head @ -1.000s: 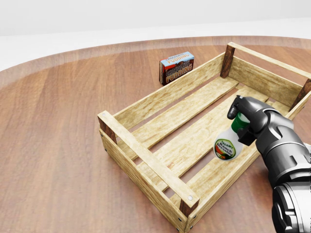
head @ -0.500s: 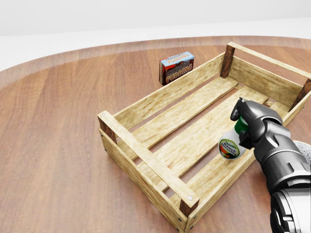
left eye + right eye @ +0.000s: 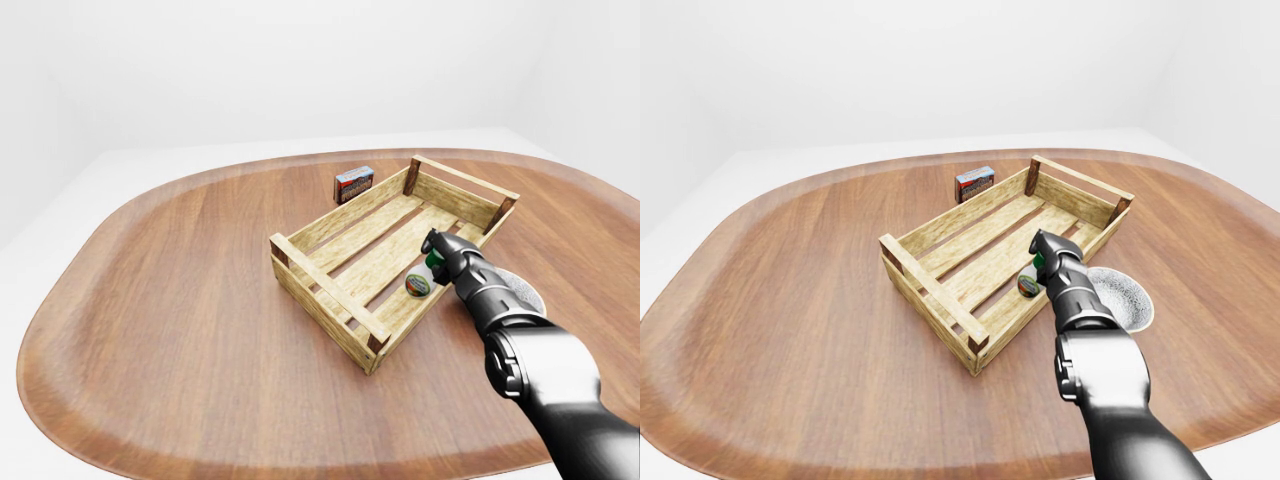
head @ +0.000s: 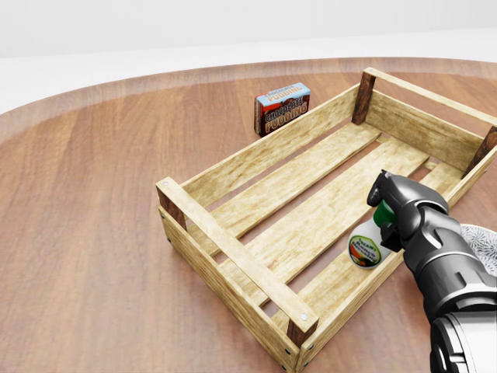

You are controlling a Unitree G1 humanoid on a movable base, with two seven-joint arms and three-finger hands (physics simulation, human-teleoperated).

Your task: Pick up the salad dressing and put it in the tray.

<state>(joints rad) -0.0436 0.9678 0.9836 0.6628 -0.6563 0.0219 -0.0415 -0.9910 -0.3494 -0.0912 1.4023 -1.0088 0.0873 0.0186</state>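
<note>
The salad dressing (image 4: 366,249) is a small white bottle with a green cap and a round red-and-green label. It is tilted, with its bottom towards the head view, low inside the wooden slatted tray (image 4: 233,252), near the tray's lower-right side wall. My right hand (image 4: 386,207) reaches in from the lower right and is shut on the bottle's green neck. Whether the bottle rests on the slats I cannot tell. The left hand is out of every view.
A chocolate pudding box (image 4: 283,107) stands just outside the tray's upper-left wall. A speckled grey dish (image 3: 1122,297) lies on the round wooden table (image 3: 180,300), right of the tray and partly under my right arm.
My right hand has sunk lower into the tray and slightly to the right, carrying the bottle down towards the slats. The camera has not moved.
</note>
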